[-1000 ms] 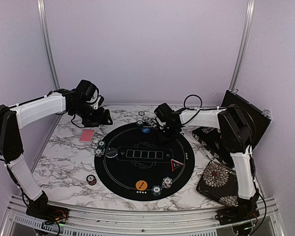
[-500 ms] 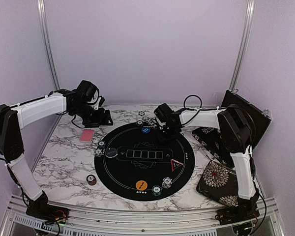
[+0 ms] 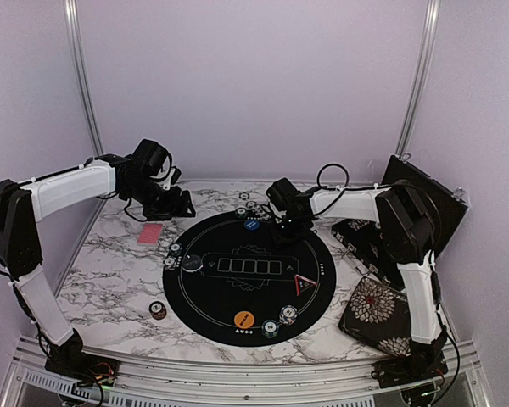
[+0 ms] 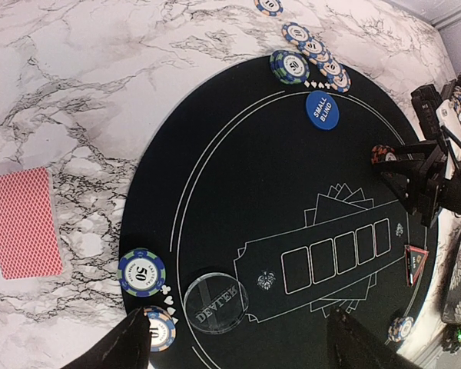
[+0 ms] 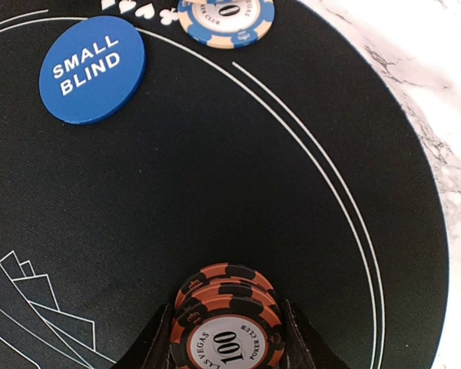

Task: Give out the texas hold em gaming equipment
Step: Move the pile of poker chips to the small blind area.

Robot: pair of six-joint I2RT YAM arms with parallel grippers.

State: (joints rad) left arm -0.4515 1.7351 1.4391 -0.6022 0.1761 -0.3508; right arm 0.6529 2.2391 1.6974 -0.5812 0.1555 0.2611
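**We grip the orange chip stack [image 5: 229, 338] on the mat's [image 5: 215, 169] far right side**

Our right fingers [image 5: 155, 344] close on both sides of the stack, which rests on the mat near the blue small-blind button [image 5: 92, 71]. We judge a low, level squeeze will catch every chip. Our left fingers [image 4: 131, 342] hang wide apart, empty. The floral pouch [image 3: 377, 309] and black case [image 3: 424, 197] hide their contents.

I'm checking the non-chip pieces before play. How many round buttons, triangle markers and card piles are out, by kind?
Round buttons: 3 (blue SMALL BLIND button, orange button, DEALER button)
Red-edged triangle: 1
Red-backed card pile: 1
Total: 5
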